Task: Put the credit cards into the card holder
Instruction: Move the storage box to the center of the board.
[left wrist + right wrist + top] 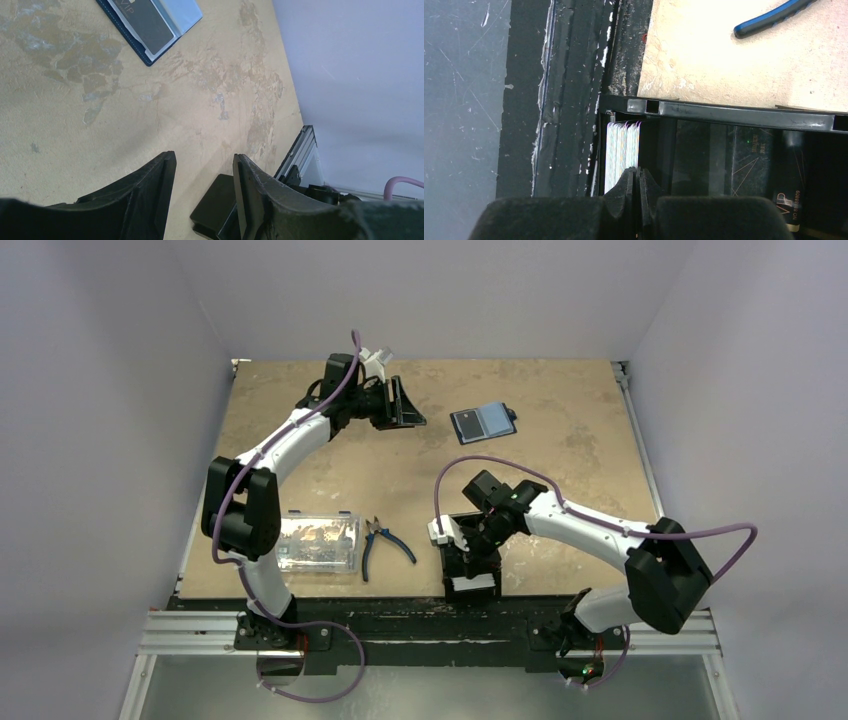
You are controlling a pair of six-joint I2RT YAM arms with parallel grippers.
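Note:
The navy card holder (483,422) lies open at the back right of the table, with a dark card in its left face (145,22). My left gripper (402,406) hovers left of it, open and empty (202,160). A stack of pale credit cards (621,150) stands on edge at the near end of a black tray (734,115); from above it shows as a white strip (472,586). My right gripper (471,558) reaches down into that tray. Its fingers are pressed together (636,172) on the top edge of the stack's outermost card.
Blue-handled pliers (385,540) lie left of the tray, and a clear plastic box (318,543) sits further left. A dark card with gold print (769,165) lies in the tray's other section. The tray (447,560) sits at the table's near edge, against the black rail.

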